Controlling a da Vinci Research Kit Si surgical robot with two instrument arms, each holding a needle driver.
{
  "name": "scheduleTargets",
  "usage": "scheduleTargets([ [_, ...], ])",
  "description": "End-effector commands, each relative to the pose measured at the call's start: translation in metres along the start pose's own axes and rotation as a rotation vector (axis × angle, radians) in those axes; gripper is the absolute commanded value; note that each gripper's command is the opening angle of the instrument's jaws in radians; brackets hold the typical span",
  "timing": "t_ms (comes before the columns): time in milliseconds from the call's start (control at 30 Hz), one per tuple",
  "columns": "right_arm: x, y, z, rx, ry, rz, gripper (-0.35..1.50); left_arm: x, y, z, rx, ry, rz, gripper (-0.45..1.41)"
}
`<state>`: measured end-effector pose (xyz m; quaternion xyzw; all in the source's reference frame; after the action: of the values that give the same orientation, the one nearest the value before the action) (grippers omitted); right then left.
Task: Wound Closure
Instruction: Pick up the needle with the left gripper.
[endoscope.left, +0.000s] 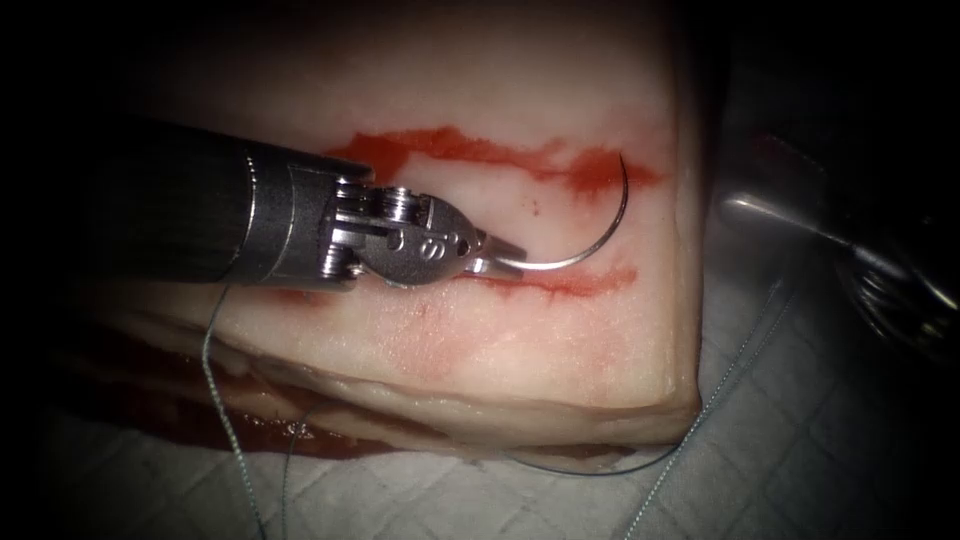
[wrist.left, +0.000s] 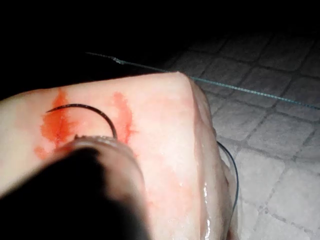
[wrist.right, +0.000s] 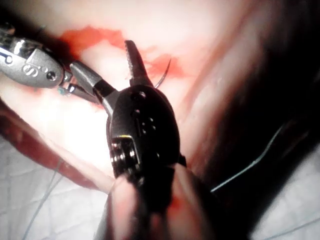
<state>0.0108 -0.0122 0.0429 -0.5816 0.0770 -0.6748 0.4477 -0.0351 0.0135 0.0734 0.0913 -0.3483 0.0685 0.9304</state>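
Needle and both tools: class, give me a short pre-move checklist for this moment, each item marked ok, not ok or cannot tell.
1. Left tool grips the needle near its thread end: ok.
2. Needle tip free above the tissue, not in it: cannot tell; it lies over the red fluid.
3. Right tool open and holding nothing: ok.
4. Thread free of both tools: ok.
5. Cut edges visible under the red fluid: cannot tell.
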Motion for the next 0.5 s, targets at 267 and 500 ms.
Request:
scheduleTargets([
  [267,0.0002,0.0001,0.0009,-0.004,-0.002,0.011,1.35,-0.0005,0.0007,-0.0006,0.003,0.001,0.213,-0.45],
  [500,0.0003,0.0002,0.0008,-0.027,0.014,0.055,1.37,-0.0007,0.0007,-0.0024,-0.106,0.139,0.779,-0.45],
])
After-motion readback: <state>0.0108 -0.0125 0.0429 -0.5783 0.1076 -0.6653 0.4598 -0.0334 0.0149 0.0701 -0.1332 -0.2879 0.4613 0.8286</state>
